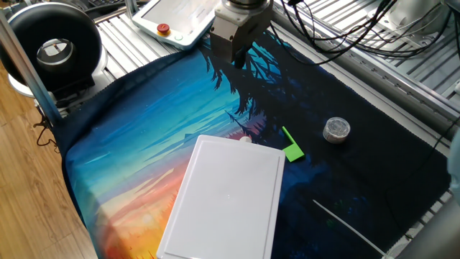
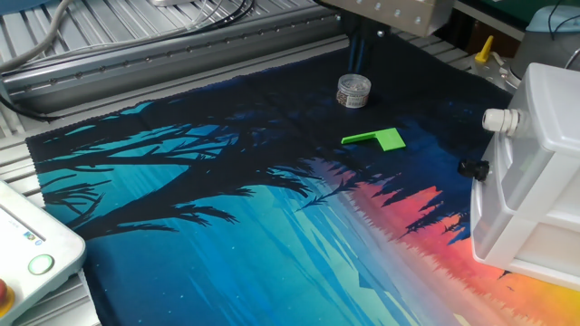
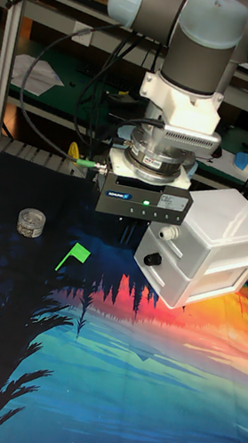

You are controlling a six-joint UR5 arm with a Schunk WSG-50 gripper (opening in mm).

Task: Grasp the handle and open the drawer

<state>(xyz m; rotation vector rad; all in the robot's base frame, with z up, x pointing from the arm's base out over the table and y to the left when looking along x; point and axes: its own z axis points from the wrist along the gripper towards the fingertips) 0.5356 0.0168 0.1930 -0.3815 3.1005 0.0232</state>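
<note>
Counter covered by a printed sunset-and-palm cloth (image 1: 144,137). White drawer box (image 3: 206,244) stands on the cloth; upper drawer (image 2: 544,136) looks shut, its small white handle (image 2: 500,119) projecting from the front, a black knob (image 2: 473,168) just below. Arm's hand (image 1: 241,54) hangs above the far cloth edge, well apart from the handle; cannot tell whether fingers are spread. Green plastic piece (image 1: 292,147) beside the box. Small clear jar near it.

Robotics lab — aluminium-slat bench (image 1: 402,65), cables (image 1: 338,29)
</note>
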